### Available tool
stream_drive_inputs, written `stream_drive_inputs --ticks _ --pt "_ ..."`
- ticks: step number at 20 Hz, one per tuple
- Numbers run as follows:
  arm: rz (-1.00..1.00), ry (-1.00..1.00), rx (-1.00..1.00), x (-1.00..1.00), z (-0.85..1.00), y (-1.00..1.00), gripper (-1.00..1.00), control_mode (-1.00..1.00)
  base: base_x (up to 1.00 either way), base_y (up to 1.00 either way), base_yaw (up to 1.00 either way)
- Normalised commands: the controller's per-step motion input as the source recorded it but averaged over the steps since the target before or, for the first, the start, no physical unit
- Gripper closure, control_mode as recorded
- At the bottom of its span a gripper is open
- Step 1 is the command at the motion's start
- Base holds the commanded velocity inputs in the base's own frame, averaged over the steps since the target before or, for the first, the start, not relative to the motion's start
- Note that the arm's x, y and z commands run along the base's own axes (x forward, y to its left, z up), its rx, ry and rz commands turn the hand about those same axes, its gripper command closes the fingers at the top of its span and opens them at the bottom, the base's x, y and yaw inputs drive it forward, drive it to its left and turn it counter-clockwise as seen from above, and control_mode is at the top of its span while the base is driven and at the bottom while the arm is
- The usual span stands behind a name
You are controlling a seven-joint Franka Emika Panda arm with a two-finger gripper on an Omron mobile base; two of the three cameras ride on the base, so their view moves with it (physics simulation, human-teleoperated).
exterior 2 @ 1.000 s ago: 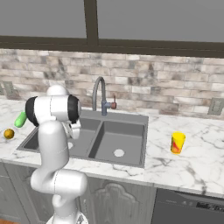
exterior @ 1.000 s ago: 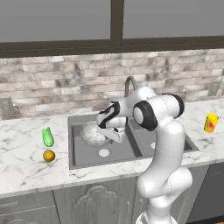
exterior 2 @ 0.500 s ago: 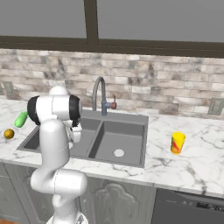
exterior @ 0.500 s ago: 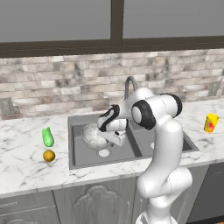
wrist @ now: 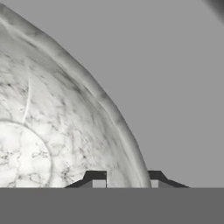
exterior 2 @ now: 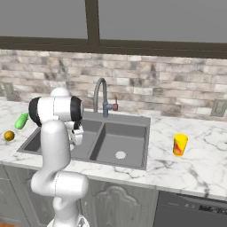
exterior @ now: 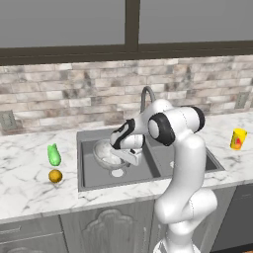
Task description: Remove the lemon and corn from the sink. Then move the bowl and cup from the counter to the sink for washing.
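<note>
Lowering since the earlier frames, the hand (exterior: 129,157) is straddling the rim of the bowl (exterior: 106,153) in the sink's (exterior: 148,174) left basin, fingers narrowly apart, suggesting release, while the cup (exterior: 238,139) is waiting on the surface (exterior: 29,183) at 3 o'clock.

Bowl (exterior: 106,153): grey-white, speckled/marbled. Sink (exterior: 94,183): plain grey. Corn (exterior: 54,155): bright green. Lemon (exterior: 56,176): orange-yellow. Cup (exterior 2: 180,144): yellow w/ red-orange mark. Counter (exterior 2: 199,170): white marble, grey veins. Backsplash (exterior 2: 168,91): grey-brown brick. Arm (exterior: 180,148): white, dark joints. Gripper (wrist: 127,181) tips: dark.
</note>
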Motion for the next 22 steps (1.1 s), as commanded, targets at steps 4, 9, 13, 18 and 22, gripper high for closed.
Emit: stream_drive_inputs --ticks 4,9,13,18,22 --pt "0.0 0.0 0.0 -0.03 -0.01 -0.01 1.0 -1.0 0.0 0.0 0.0" --pt "0.0 0.0 0.0 -0.03 0.0 0.0 1.0 -1.0 0.0 0.0 0.0" --pt "0.0 0.0 0.0 -0.03 0.0 0.0 -1.0 -1.0 0.0 0.0 0.0" --pt "0.0 0.01 0.0 -0.02 0.02 -0.01 -1.0 -1.0 0.0 0.0 0.0" --pt "0.0 0.0 0.0 -0.03 0.16 -0.05 -1.0 -1.0 0.0 0.0 0.0"
